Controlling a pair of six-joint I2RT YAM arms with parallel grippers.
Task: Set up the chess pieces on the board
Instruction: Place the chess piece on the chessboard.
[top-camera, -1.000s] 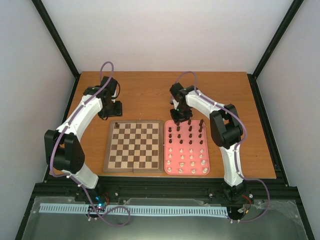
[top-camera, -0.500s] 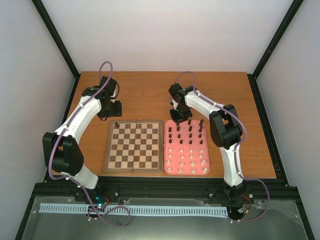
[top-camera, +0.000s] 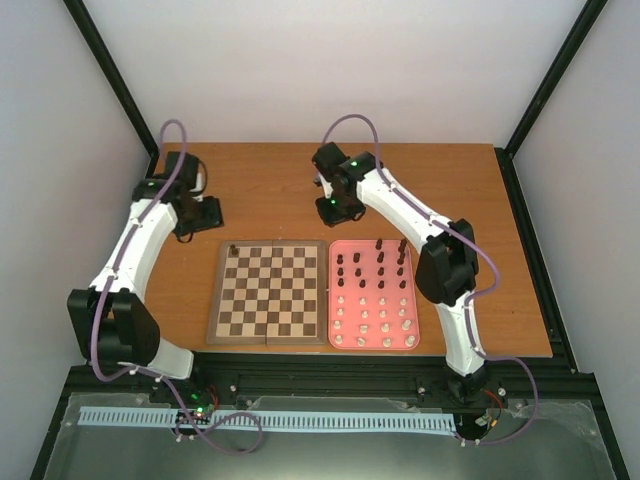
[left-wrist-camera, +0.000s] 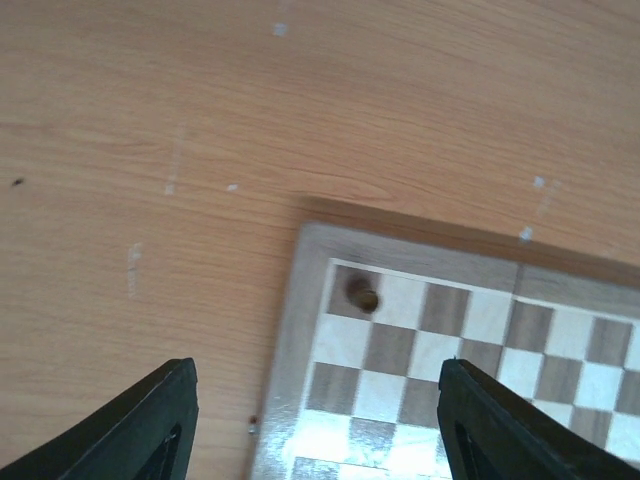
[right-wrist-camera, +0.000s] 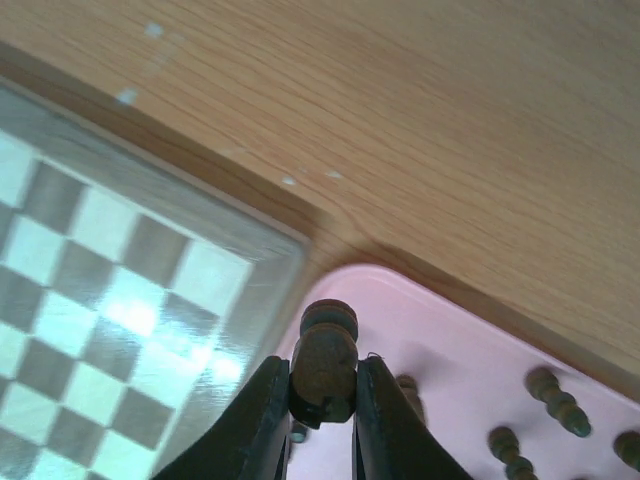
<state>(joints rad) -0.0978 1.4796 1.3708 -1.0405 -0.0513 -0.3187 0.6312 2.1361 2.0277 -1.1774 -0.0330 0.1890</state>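
Note:
The board (top-camera: 268, 291) lies in the middle of the table with one dark brown chess piece (top-camera: 234, 248) on its far-left corner square; the left wrist view shows that piece (left-wrist-camera: 361, 292) too. My left gripper (top-camera: 203, 213) hangs open and empty over the bare table beyond the board's far-left corner (left-wrist-camera: 312, 236). My right gripper (top-camera: 334, 208) is above the table just past the pink tray's far-left corner. It is shut on a dark brown chess piece (right-wrist-camera: 324, 360), held clear of the tray (right-wrist-camera: 450, 350).
The pink tray (top-camera: 334, 300) lies right of the board. Dark pieces (top-camera: 360, 264) stand in its far rows and cream pieces (top-camera: 383, 322) in its near rows. Bare orange table (top-camera: 270, 185) stretches beyond both. Black frame posts stand at the table's corners.
My right gripper closed on a dark piece in the tray's far row and rose away to the far left. My left arm drew back left from the board, its jaws slightly wider.

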